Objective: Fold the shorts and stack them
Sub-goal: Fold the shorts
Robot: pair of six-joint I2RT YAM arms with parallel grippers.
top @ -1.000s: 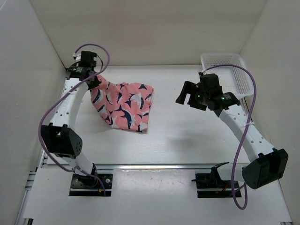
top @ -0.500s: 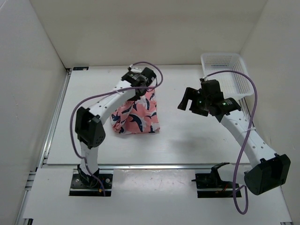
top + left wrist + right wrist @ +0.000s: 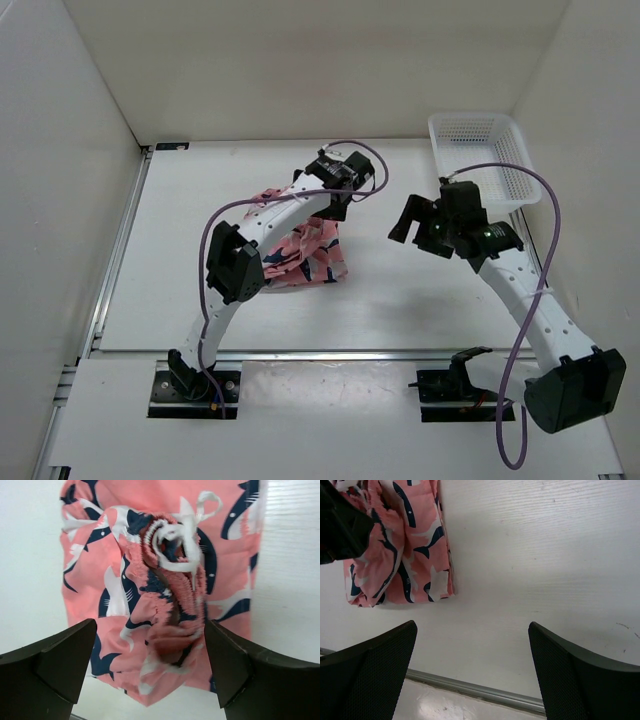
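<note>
Now we are hovering the left tool (image 3: 150, 630), spread apart, over the shorts (image 3: 165, 555), letting the fold settle; the right tool (image 3: 472, 627) is idling apart.

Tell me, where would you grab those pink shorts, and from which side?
Probably the bunched waistband, from straight above: it stands up as a thick ridge above the rest of the shorts, and the open left end effector hovers over it.

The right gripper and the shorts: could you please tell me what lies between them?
Only bare table separates the right gripper from the shorts, clearest in the top external view.
</note>
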